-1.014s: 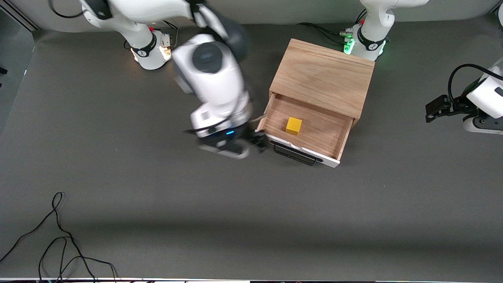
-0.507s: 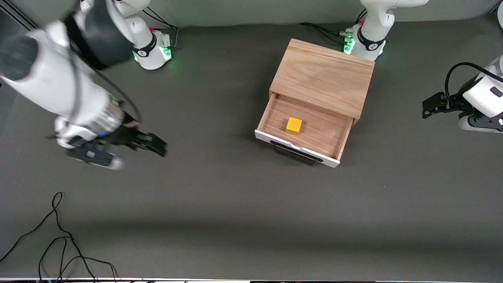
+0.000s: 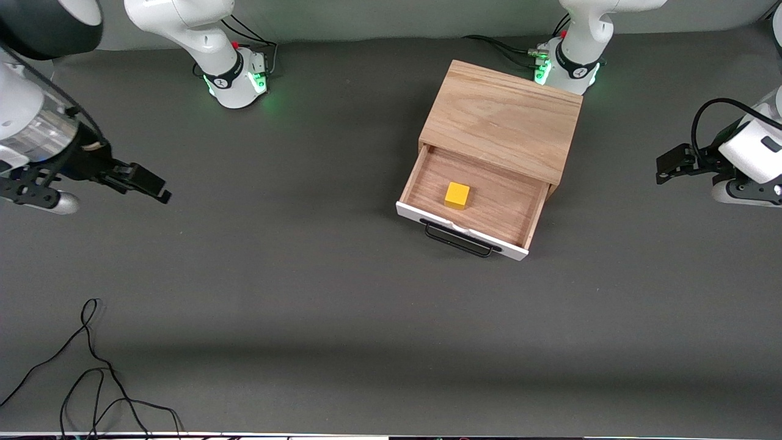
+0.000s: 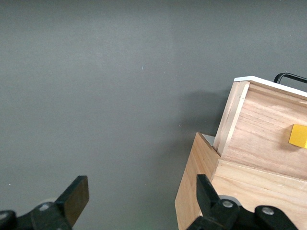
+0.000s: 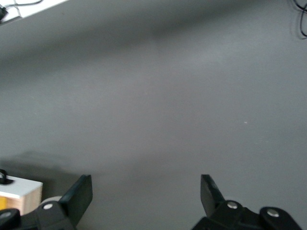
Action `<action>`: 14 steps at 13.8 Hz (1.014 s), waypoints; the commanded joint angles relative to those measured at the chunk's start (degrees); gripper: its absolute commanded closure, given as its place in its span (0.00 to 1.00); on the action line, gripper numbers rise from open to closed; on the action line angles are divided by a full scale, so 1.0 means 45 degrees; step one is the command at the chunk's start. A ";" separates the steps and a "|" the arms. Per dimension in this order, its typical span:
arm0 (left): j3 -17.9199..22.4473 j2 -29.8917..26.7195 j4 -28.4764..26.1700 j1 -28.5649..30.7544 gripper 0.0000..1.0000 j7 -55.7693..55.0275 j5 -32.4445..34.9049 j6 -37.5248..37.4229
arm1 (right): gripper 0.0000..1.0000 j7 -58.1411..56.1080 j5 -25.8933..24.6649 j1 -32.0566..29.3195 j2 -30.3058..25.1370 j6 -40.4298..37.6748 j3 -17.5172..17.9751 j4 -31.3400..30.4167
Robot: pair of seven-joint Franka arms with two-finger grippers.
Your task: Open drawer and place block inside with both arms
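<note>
**Drawer open with block inside; both grippers drawn aside**

The drawer (image 3: 470, 205) is seen pulled out of the wooden box (image 3: 502, 120), right of centre in the upper half of the front view, with its white front panel and black wire handle (image 3: 458, 239) turned toward the front camera. The yellow block (image 3: 457, 195) is seen lying on the drawer's wood floor, clear of all four walls and nearer the wall toward the right arm's end. The box is set close to the left arm's green-lit base (image 3: 565, 67) at the top edge.

The right gripper (image 3: 137, 180) is held over bare desk at the far left edge of the front view, well apart from the drawer; its jaws are spread wide and nothing is held. The left gripper (image 3: 672, 165) is held at the far right edge, over bare desk beside the box; in its wrist view its jaws are seen spread wide and empty.

A broad stretch of the dark grey desk (image 3: 342, 318) is left open between the grippers and across the lower half of the frame. A loose black cable (image 3: 91, 366) is seen lying at the lower left corner.
</note>
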 commanded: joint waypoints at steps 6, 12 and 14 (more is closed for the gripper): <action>0.0111 -0.0248 -0.0150 -0.0049 0.00 0.0087 -0.0217 -0.0083 | 0.00 -0.0906 -0.1293 -0.1152 -0.1149 0.0032 0.1188 -0.1446; 0.0111 -0.0209 -0.0131 -0.0068 0.00 -0.0030 -0.0237 -0.0025 | 0.00 -0.2189 -0.1332 -0.1736 -0.1130 0.0384 0.1343 -0.1331; 0.0092 -0.0228 -0.0131 -0.0068 0.00 -0.0030 -0.0237 -0.0044 | 0.00 -0.2448 -0.1312 -0.1777 -0.1091 0.0541 0.1363 -0.1253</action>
